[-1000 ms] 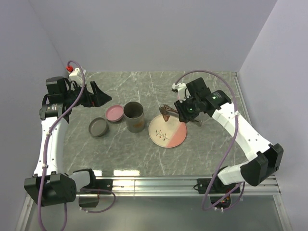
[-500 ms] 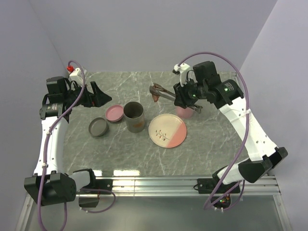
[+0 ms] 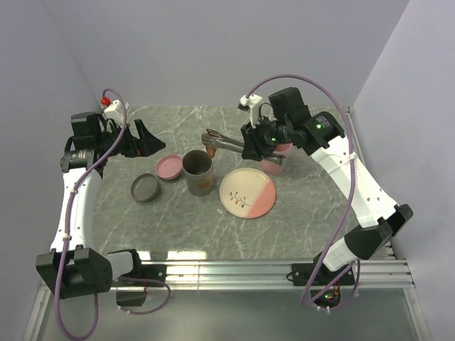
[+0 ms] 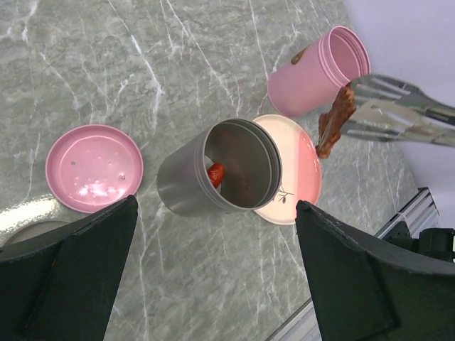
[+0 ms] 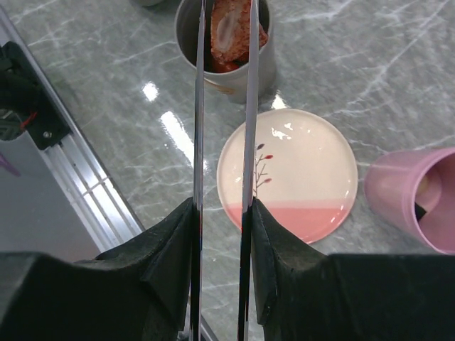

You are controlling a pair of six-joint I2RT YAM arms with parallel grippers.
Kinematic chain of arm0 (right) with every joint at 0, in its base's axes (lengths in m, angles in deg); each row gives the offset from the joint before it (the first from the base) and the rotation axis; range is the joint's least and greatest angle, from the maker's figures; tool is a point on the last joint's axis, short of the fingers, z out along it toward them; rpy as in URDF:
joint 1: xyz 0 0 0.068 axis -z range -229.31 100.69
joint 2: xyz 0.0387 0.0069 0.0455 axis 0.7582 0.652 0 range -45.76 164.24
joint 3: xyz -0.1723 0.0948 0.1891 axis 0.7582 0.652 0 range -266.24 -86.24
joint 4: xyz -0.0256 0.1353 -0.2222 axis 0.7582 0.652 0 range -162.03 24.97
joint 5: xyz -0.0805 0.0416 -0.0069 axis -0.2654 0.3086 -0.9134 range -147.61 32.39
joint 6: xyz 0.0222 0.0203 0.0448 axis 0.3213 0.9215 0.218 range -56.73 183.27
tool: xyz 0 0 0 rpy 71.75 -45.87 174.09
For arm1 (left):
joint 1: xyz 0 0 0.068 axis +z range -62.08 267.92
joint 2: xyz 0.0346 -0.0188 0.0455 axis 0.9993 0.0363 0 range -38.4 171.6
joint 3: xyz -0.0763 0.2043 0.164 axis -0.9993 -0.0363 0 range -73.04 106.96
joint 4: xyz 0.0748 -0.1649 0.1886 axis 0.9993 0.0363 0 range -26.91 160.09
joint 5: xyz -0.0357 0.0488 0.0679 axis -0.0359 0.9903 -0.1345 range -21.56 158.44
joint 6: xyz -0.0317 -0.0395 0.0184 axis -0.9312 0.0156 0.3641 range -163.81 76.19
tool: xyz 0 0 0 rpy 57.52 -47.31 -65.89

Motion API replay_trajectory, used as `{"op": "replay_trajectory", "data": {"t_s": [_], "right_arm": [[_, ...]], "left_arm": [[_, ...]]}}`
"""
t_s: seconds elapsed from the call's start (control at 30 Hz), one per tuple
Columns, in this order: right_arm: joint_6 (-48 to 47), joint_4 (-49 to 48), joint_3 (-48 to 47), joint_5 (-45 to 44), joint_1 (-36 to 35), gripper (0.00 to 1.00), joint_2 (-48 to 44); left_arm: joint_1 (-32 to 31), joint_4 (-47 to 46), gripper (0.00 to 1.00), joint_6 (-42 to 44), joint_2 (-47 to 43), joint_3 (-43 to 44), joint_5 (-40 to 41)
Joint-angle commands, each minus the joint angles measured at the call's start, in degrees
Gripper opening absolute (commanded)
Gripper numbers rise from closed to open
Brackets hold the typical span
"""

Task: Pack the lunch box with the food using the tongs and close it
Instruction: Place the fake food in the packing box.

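Note:
My right gripper (image 3: 250, 145) is shut on the silver tongs (image 3: 227, 142), whose two arms (image 5: 198, 106) run between my fingers (image 5: 167, 241). The tong tips pinch a brown piece of food (image 5: 231, 32), hanging just above the open mouth of the grey lunch box cylinder (image 3: 198, 172). A red sausage piece (image 4: 216, 171) lies inside that cylinder (image 4: 213, 177). From the left wrist view the brown piece (image 4: 334, 124) dangles from the tongs (image 4: 398, 114), to the right of the cylinder. My left gripper (image 3: 146, 138) hovers open and empty at the back left.
The cream-and-pink plate (image 3: 247, 193) lies bare right of the grey cylinder. A pink cylinder (image 3: 274, 165) stands behind the plate with something inside. A pink lid (image 3: 168, 168) and a grey lid (image 3: 145, 188) lie left of the grey cylinder.
My right arm has lifted the tongs with the brown piece off the plate and carried them left to over the grey cylinder. The left arm has stayed put.

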Motion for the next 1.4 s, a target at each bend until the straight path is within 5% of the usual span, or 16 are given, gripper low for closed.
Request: {"op": "replay_trajectory", "data": {"t_s": [0.0,0.47,0.93,1.37], "right_arm": [[1.0,-2.4,-3.0,1.0,-2.0,0.36,0.8],[1.8,-5.0,-3.0,-0.2,-5.7,0.37,6.5],[1.8,-5.8,-0.5,-0.4,-6.6,0.48,6.5],[0.5,-3.8,4.6,-2.2,-1.7,0.49,-2.5]], "left_arm": [[0.3,-2.1,0.99,-0.2,-0.2,2.6,-0.2],[0.8,-1.6,0.99,0.6,-0.4,2.3,0.7],[1.6,-1.3,1.00,0.2,0.7,3.0,-1.3],[1.7,-0.2,0.99,1.2,-0.9,3.4,-0.8]]}}
